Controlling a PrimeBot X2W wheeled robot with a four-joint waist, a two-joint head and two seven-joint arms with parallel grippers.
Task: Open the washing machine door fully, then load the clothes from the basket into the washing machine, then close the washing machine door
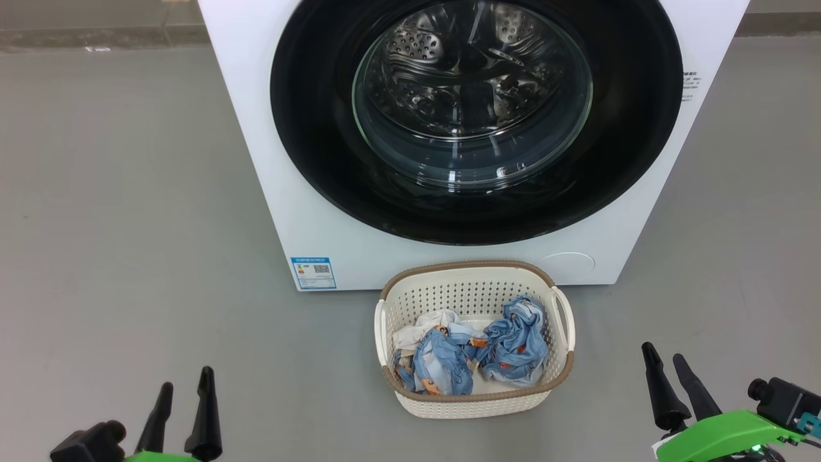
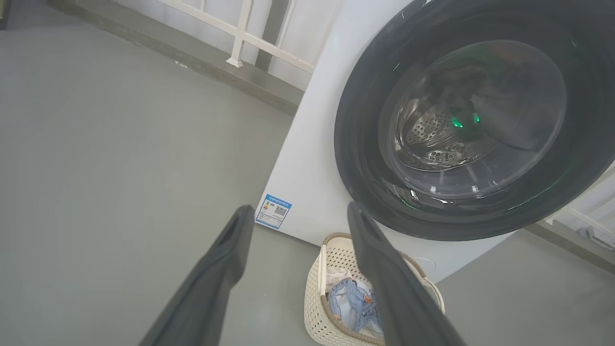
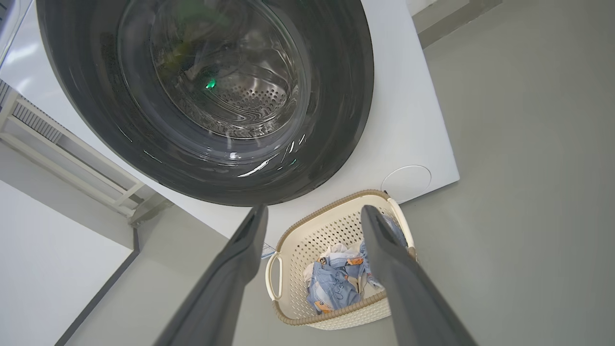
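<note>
Grey floor [image 1: 128,192], open either side of washer [image 1: 308,237]. Left gripper [image 1: 186,378] and right gripper [image 1: 663,351] hover low, both spread wide, empty; door [image 1: 308,128] shut, ahead of and above both, roughly midway; its catch side I can't make out. Basket [image 1: 474,264] with clothes [image 1: 513,346] sits just before washer, perhaps under door's swing.

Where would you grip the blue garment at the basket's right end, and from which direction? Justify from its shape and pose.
Probably pinch the raised crumpled crest of the blue garment, coming straight down from above: the basket walls block sideways approaches, and its bunched folds stand up, offering ridges to pinch.
</note>
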